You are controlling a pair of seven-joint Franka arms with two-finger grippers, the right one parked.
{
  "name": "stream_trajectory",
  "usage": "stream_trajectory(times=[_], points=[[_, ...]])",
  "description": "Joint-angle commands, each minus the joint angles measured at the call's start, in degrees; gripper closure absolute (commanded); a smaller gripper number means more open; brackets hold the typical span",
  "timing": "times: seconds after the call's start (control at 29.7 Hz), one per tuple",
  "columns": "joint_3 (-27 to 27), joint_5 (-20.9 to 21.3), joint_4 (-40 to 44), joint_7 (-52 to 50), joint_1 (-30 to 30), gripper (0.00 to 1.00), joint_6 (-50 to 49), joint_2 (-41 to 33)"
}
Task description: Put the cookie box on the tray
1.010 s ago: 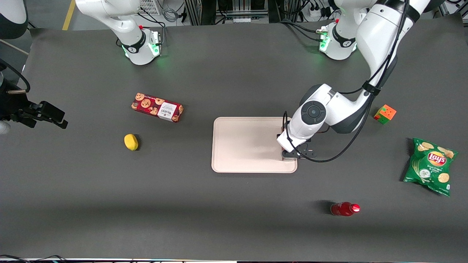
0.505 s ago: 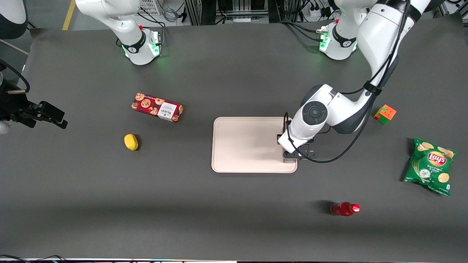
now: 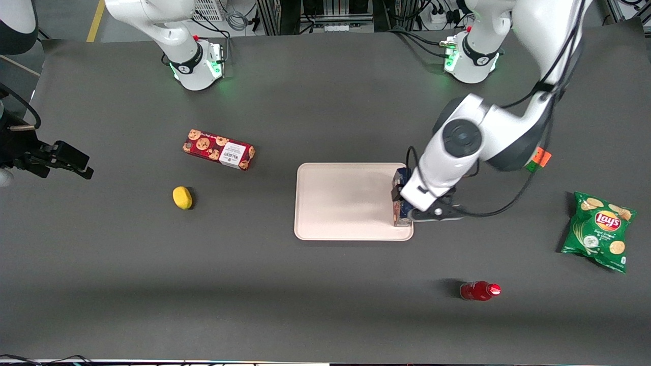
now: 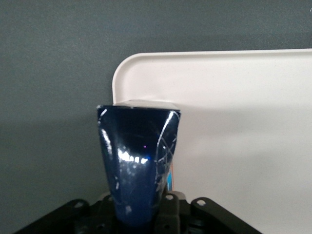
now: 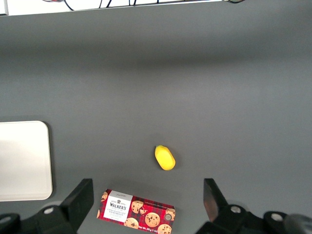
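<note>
Dark grey matting covers the table (image 3: pixel 325 284), on which the tray (image 3: pixel 346 201) lies near the middle. The cookie box (image 3: pixel 400 198) is seen at the tray's edge toward the working arm's end of the table, partly hidden under the wrist of the left arm. In the left wrist view the cookie box (image 4: pixel 139 165) fills the space between the jaws of the gripper (image 4: pixel 141 214), its navy carton dented and creased, but the gripper is judged to have let go of the box. The tray's rounded corner (image 4: pixel 131 73) shows just above the carton's end, with the box overlapping the rim rather than lying well inside it.

The step in hand is judged to be the drawing back of the arm from the box, already set on the tray. It would be done well if the gripper drew clear without disturbing the box; a knock at the rim risks the carton tipping off onto the matting.

Compared with the earlier frames, the arm has been raised and swung toward the working arm's end, and the box's blue end is now exposed beside the wrist, where before it was covered.
</note>
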Motion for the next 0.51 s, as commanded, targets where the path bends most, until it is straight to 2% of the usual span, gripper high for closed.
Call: stream_trajectory(times=[0.0,0.07,0.24,0.47], points=[[4.31,-7.84,0.15,1.12,0.01,0.0,-10.99,-13.49],[6.06,-9.34,0.24,3.05,0.09,0.0,-15.47,-18.07],[14.41,-14.35,3.66,10.6,-0.08,0.0,-28.92,-27.83],[24.78,-14.53,2.36,26.24,-0.08,0.0,-39.31,-37.59]])
